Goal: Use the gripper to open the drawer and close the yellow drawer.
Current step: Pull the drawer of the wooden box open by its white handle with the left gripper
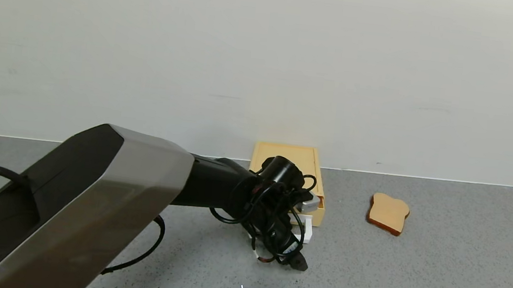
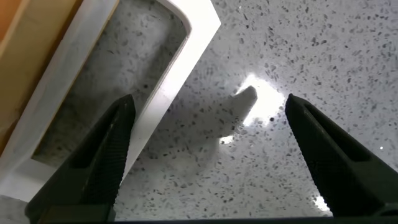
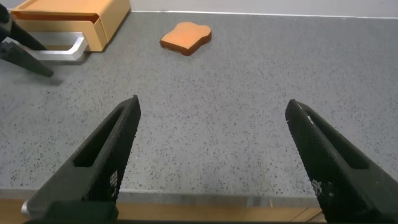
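A: Where's the drawer [image 1: 314, 211]?
B: Partly out of its box, on the grey speckled table [image 1: 439, 268] by the white wall [image 1: 246, 57].
A: The grippers?
B: Left gripper [image 2: 205, 155] wide by the handle [image 2: 168, 87]; right gripper [image 3: 211, 155] wide, away from it.

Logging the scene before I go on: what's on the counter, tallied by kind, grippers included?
Drawer units: 1, the yellow drawer with its white handle
Toast slices: 1, the toast slice
Grippers: 2, the left gripper open at the handle, the right gripper open over bare counter
Total: 4
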Controlling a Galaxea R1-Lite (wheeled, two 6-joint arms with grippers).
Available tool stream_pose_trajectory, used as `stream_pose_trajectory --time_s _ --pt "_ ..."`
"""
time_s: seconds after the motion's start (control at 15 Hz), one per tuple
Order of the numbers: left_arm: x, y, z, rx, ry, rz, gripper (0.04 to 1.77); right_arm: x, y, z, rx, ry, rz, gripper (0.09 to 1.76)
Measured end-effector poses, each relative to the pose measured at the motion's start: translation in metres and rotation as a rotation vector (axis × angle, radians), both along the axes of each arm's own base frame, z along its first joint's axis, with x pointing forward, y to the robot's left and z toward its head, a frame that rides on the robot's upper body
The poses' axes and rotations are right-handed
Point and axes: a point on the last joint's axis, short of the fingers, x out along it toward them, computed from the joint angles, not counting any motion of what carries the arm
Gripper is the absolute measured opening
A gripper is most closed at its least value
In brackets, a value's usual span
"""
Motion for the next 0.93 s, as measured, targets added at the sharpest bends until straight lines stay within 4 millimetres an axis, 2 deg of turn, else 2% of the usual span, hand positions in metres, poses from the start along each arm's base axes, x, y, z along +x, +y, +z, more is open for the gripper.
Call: stream_pose_trajectory --time_s 0.93 --pt "-0.037 0.0 0.002 0.014 0.091 0.026 1.72 0.0 0.0 0.0 0.0 -0.001 0.001 1.71"
